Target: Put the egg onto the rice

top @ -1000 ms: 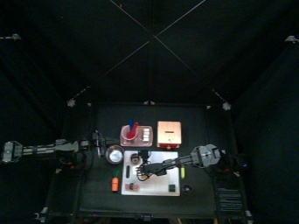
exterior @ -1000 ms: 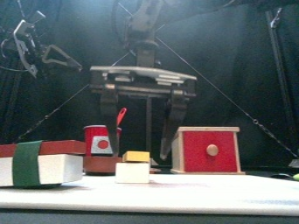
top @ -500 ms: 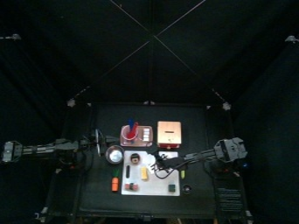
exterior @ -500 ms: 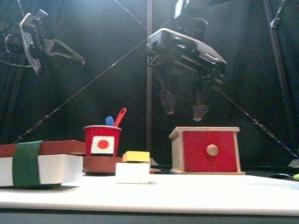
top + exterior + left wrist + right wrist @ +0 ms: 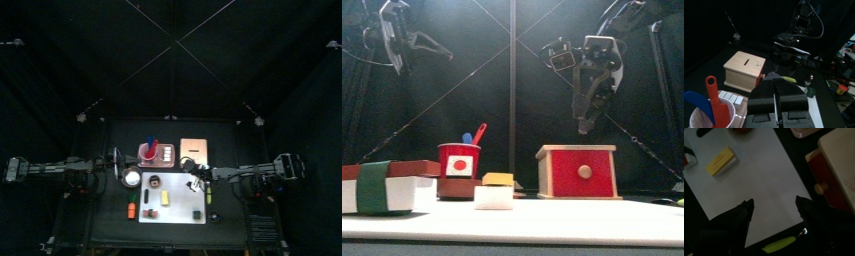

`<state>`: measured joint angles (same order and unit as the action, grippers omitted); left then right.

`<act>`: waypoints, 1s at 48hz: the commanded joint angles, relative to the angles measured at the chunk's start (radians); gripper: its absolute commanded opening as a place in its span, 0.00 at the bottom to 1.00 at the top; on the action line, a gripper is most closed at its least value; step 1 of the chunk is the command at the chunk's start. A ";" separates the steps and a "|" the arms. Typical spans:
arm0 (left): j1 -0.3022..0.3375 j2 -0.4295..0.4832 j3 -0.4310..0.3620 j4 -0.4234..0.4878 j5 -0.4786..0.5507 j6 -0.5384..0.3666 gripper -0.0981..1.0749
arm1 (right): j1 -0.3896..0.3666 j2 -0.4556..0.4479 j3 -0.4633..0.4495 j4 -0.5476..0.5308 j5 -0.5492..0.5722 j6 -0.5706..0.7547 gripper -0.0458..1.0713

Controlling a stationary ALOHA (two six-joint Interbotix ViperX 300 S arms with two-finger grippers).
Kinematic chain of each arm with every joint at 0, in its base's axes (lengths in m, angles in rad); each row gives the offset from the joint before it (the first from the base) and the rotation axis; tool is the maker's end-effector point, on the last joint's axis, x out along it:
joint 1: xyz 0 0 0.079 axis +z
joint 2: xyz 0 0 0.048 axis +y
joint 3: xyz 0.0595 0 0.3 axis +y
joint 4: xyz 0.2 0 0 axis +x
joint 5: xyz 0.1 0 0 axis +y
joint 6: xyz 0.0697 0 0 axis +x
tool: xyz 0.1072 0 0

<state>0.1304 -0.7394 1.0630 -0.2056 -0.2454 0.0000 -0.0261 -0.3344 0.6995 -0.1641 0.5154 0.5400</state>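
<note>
— Where is the egg?
— The tiny pale-yellow oblong egg block (image 5: 498,180) lies on top of the small white rice block (image 5: 493,198). Both sit on the white cutting board (image 5: 181,212), free of either arm.
— What is near it?
— In the front view a red cup (image 5: 460,165) holding a blue and a red utensil stands just behind to the left. A tan wooden box with a red front (image 5: 579,171) stands to the right. A larger white block wrapped in a dark green band (image 5: 389,188) lies at the far left.
— And the grippers?
— The right gripper (image 5: 776,209) hangs high above the board, jaws wide apart and empty. The left gripper (image 5: 777,82) is raised at the left, jaws pressed together on nothing.
</note>
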 commanded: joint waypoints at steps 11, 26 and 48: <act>-0.034 0.035 -0.058 0.043 -0.008 0.005 0.13 | -0.014 -0.261 0.218 -0.097 -0.437 0.012 0.90; -0.034 0.037 -0.041 0.057 -0.006 0.005 0.13 | -0.043 -0.307 0.305 -0.104 -0.546 0.008 0.89; 0.006 0.037 -0.018 0.071 -0.003 0.006 0.13 | -0.044 -0.276 0.305 -0.132 -0.546 0.003 0.89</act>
<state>0.1212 -0.7026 1.0569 -0.1427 -0.2439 0.0046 -0.0660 -0.6059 1.0170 -0.2915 -0.0215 0.5446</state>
